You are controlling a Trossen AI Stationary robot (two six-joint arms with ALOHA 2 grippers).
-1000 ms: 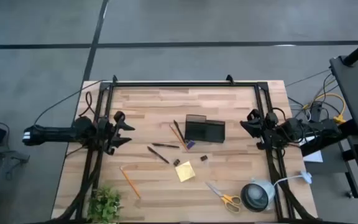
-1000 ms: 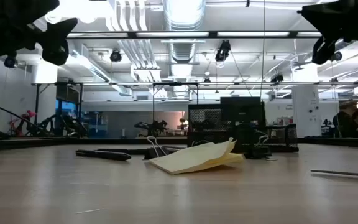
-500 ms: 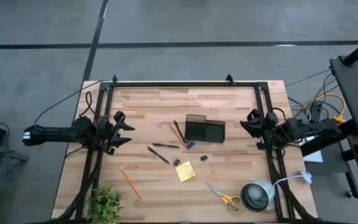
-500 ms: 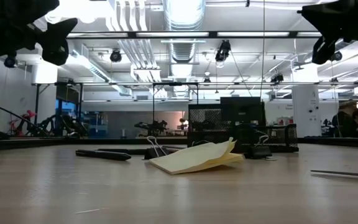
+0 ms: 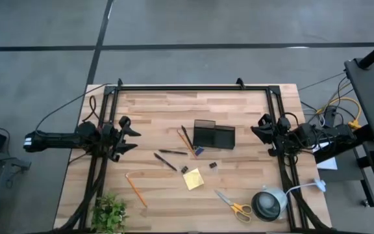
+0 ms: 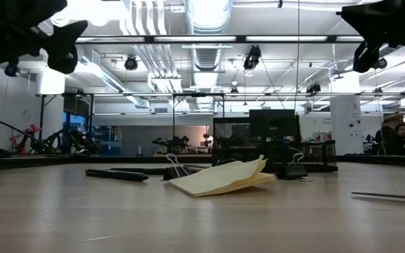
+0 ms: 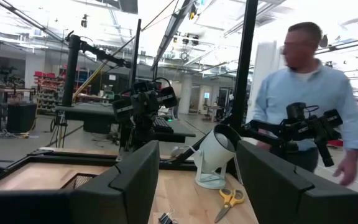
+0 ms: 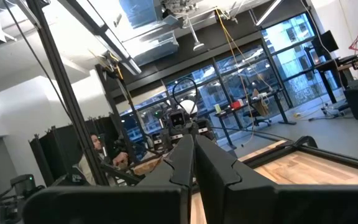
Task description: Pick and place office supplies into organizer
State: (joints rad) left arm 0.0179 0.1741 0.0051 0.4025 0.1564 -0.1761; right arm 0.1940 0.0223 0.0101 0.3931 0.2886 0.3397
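Note:
The black organizer (image 5: 213, 136) stands mid-table, with an orange pencil and a black pen beside its left side. Two black pens (image 5: 167, 157), the yellow sticky-note pad (image 5: 193, 179), small dark clips (image 5: 184, 169) and another clip (image 5: 212, 166) lie in front of it. An orange pencil (image 5: 135, 188) lies near the left front, and the yellow-handled scissors (image 5: 234, 206) lie near the right front. My left gripper (image 5: 130, 135) hovers open at the left edge. My right gripper (image 5: 257, 133) hovers shut at the right edge. In the low view the pad (image 6: 220, 179) rests on the table with its top sheets curled up.
A round grey-white lamp (image 5: 268, 203) stands at the near right corner and a green plant (image 5: 109, 211) at the near left corner. A black frame (image 5: 187, 87) borders the table. A person (image 7: 309, 106) stands beyond the right side. Bare wood lies behind the organizer.

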